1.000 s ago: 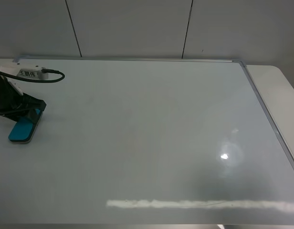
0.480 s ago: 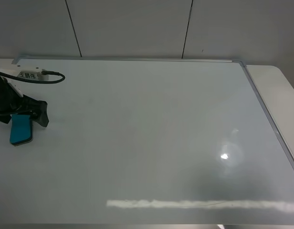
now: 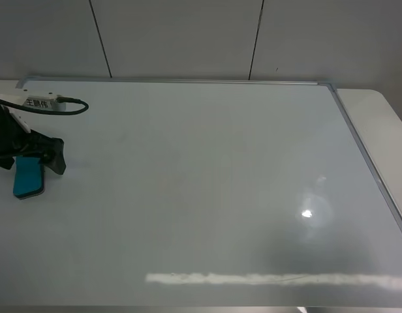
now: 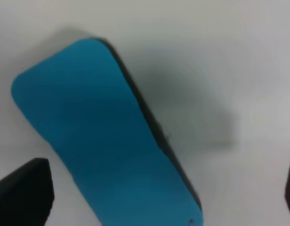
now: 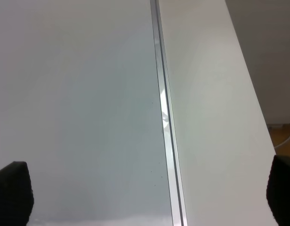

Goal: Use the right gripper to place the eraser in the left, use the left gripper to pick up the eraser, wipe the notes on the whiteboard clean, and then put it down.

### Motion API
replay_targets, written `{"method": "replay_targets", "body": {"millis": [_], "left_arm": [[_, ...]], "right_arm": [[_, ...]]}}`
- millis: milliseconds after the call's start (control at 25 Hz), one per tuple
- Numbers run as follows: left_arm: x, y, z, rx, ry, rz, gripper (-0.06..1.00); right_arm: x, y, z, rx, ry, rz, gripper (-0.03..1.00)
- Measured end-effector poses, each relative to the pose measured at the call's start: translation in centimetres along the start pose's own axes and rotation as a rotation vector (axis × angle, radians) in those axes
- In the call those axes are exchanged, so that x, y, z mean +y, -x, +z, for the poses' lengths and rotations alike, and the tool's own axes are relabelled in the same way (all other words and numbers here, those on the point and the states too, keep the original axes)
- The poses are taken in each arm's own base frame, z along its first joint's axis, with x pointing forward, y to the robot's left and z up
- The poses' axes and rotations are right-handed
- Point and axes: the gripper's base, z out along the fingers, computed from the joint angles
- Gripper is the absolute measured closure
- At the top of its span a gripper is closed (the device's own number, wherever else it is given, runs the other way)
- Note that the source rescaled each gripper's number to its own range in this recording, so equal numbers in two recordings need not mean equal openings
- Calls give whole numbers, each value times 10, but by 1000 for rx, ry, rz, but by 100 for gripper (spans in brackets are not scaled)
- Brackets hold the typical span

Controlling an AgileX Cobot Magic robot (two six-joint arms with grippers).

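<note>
Eraser [image 3: 27, 176] sits flat on the whiteboard [image 3: 201, 195] at its left edge, between the spread fingers of the left tool [image 3: 31, 155], so it looks let go. Board seems clean, so put-down is basically done; next, lift clear. Right tool [image 5: 145, 197] is spread too, holding nothing.

A plain robot test room, more lab than office. A large glossy whiteboard [image 3: 201, 195] with a thin silver frame [image 3: 367, 156] lies flat on a white table [image 3: 377, 117], filling nearly all of it. Behind the whiteboard rises a bare grey panelled wall [image 3: 181, 39] with thin dark seams. At the whiteboard's far left corner a black robot arm [image 3: 8, 140] reaches in, carrying a small white labelled block [image 3: 38, 102] and a looping black cable [image 3: 70, 107]. Overhead lighting glares off the whiteboard's surface.
</note>
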Motion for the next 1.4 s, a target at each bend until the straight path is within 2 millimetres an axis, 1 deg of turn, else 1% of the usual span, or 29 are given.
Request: {"method": "replay_targets", "body": {"millis": [80, 160, 280, 320, 440, 560, 640, 720, 840, 960, 1080, 1240, 1400], "left_arm": [[0, 1, -12, -35, 0, -4, -5], [-1, 1, -29, -84, -3, -12, -5], [-3, 0, -64, -187, -13, -29, -5], [-3, -2, -79, -234, -15, -34, -5], [-5, -12, -120, -360, -18, -39, -5], [-7, -27, -160, -499, -21, -43, -5], [-8, -42, -188, -603, -19, -41, -5], [-10, -57, -212, -703, -15, -38, -5], [-12, -87, -246, -847, -8, -32, -6], [-15, -120, -269, -944, -5, -25, -6], [-18, -154, -282, -989, -5, -16, -6], [-22, -195, -282, -938, -12, -1, -6], [-25, -225, -280, -910, -15, 9, -6]], "right_arm": [[0, 0, 0, 0, 0, 0, -3], [0, 0, 0, 0, 0, 0, -3], [0, 0, 0, 0, 0, 0, -3], [0, 0, 0, 0, 0, 0, -3], [0, 0, 0, 0, 0, 0, -3], [0, 0, 0, 0, 0, 0, -3], [0, 0, 0, 0, 0, 0, -3], [0, 0, 0, 0, 0, 0, -3], [0, 0, 0, 0, 0, 0, -3], [0, 0, 0, 0, 0, 0, -3], [0, 0, 0, 0, 0, 0, -3], [0, 0, 0, 0, 0, 0, -3], [0, 0, 0, 0, 0, 0, -3]]}}
